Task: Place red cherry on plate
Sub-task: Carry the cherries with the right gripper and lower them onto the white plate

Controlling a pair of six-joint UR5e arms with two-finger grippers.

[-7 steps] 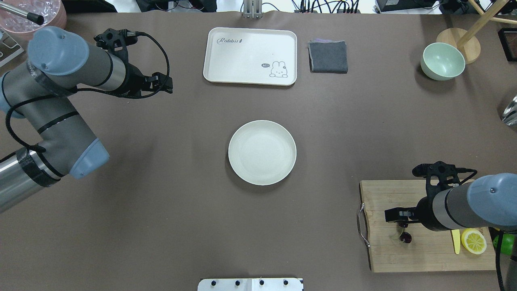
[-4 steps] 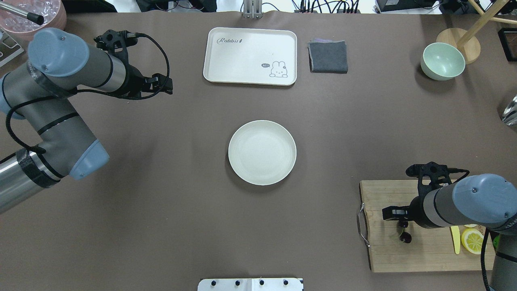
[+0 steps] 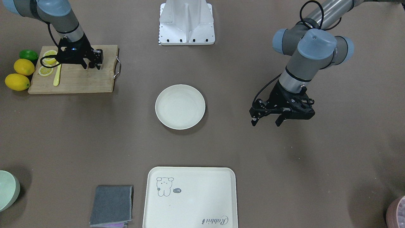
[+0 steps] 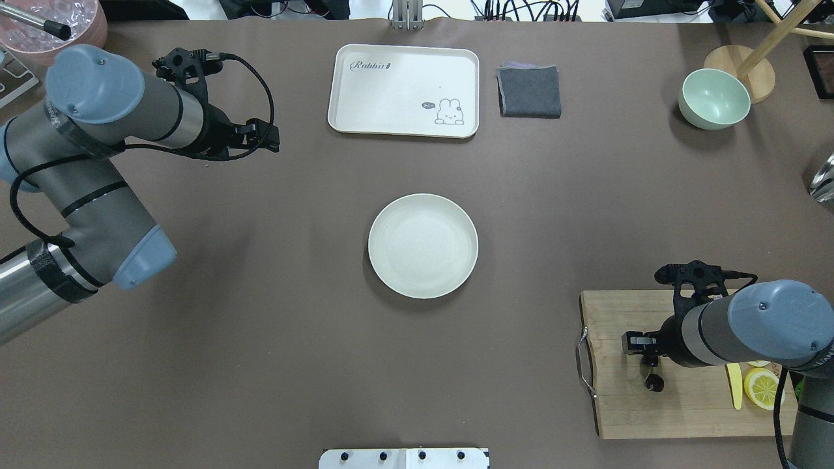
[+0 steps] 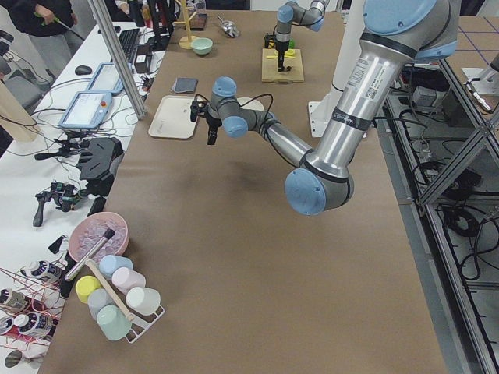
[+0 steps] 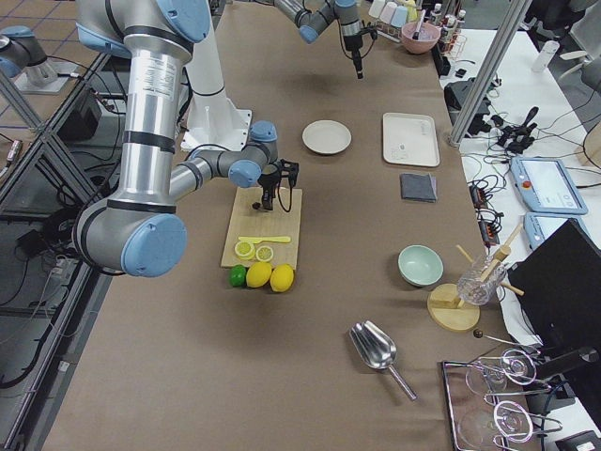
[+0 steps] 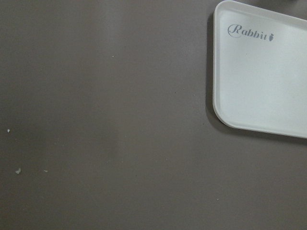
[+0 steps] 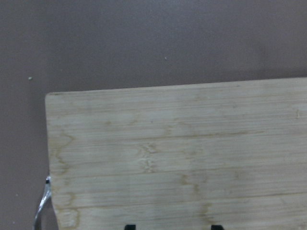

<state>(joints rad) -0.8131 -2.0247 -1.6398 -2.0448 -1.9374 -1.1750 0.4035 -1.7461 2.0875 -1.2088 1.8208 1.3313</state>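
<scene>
The right claw (image 4: 644,352) hangs over the cutting board (image 4: 625,410). Its finger tips (image 8: 129,226) are spread apart at the bottom edge of the wrist view, with nothing between them. The red cherry (image 4: 653,383) lies on the board just beside the claw, on the robot's side, not yet picked up. I judge the task barely begun: grasp, carry and release all remain. Well away towards the counter's middle, the plate (image 4: 422,246) holds nothing. Farther off, the tray (image 4: 404,91) bears only its printed rabbit. The left claw (image 3: 265,121) hovers spread above bare counter.
</scene>
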